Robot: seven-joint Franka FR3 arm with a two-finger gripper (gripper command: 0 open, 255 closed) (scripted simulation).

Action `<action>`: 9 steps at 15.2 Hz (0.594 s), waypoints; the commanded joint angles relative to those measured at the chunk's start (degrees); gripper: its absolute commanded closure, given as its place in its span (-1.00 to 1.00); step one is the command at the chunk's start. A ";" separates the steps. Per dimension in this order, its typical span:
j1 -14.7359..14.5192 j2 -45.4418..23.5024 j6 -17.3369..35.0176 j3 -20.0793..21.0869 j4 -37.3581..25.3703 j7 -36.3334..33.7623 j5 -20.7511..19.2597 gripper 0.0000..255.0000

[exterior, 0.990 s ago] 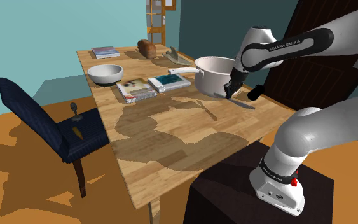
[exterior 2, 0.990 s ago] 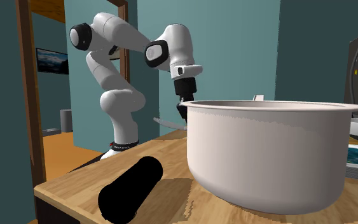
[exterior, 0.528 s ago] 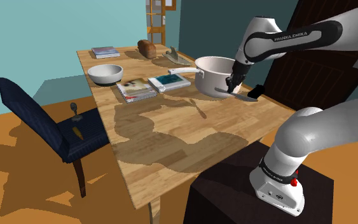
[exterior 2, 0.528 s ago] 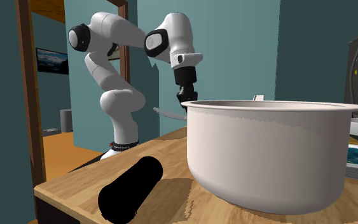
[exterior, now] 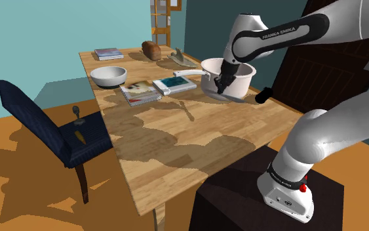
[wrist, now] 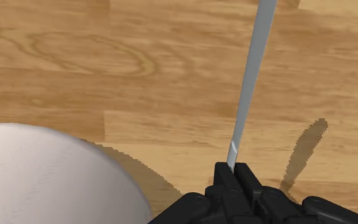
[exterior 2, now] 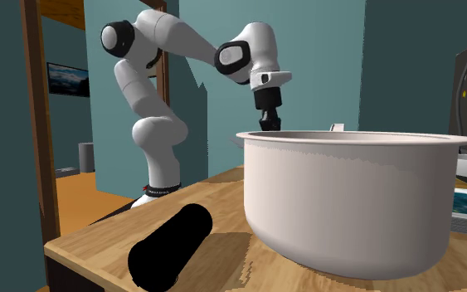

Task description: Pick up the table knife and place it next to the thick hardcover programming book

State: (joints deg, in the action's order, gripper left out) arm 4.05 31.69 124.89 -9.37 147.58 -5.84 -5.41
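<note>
The arm [exterior: 274, 33] arches high, gripper [wrist: 234, 173] pointing down, clamped on the knife [wrist: 249, 83].

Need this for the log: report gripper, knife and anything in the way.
Gripper shut on table knife. Blade held above wooden table, not yet placed. White pot close alongside.

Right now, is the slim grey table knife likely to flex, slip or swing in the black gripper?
The slim grey table knife runs dead straight from the black gripper, so it is probably stiff. Its smooth, narrow blade, clasped at one end, could pivot or slip.
</note>
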 commanded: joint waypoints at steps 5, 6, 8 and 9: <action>-3.74 -9.04 1.89 5.39 -6.91 -7.11 2.57 1.00; -4.22 -10.67 2.04 6.15 -8.35 -8.17 2.82 1.00; -5.10 -13.96 2.22 7.62 -11.41 -10.26 3.16 1.00; -5.51 -15.62 2.24 8.32 -13.02 -11.29 3.26 1.00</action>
State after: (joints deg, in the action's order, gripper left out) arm -1.01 17.85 127.03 -1.79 136.23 -16.02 -2.31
